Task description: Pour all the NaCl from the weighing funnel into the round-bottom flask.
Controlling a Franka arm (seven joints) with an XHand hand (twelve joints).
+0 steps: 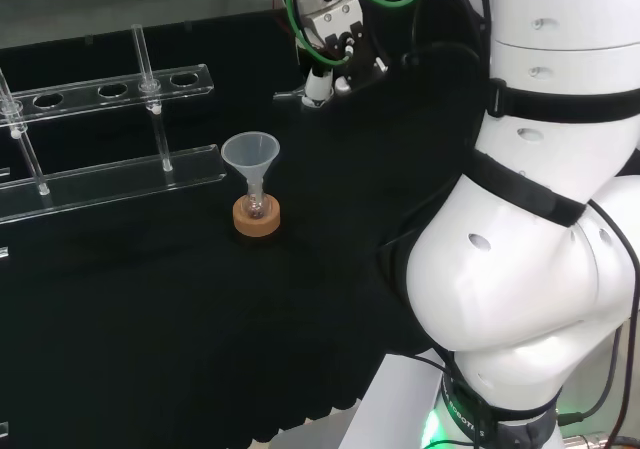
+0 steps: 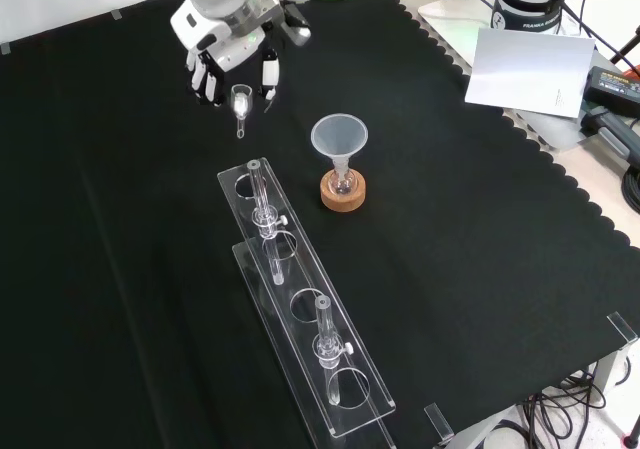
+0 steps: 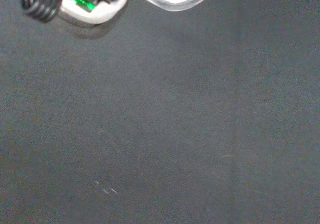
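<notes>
A small round-bottom flask (image 2: 343, 181) stands on a cork ring (image 2: 343, 196) near the middle of the cloth, with a translucent plastic funnel (image 2: 339, 134) set in its neck. In the head view the funnel (image 1: 249, 153) and cork ring (image 1: 257, 219) stand left of centre. The hand (image 2: 228, 44) hangs at the front view's upper left, fingers pointing down and pinching the clear weighing funnel (image 2: 240, 102), whose stem points toward the rack. The hand (image 1: 325, 29) is up and to the right of the flask in the head view, apart from it. What the weighing funnel holds cannot be made out.
A clear acrylic test-tube rack (image 2: 300, 299) with two tubes in it lies just in front of the flask in the front view; the same rack (image 1: 110, 91) sits at the head view's left. The arm's white links (image 1: 540, 219) fill that view's right. A white sheet (image 2: 525, 69) lies off the cloth.
</notes>
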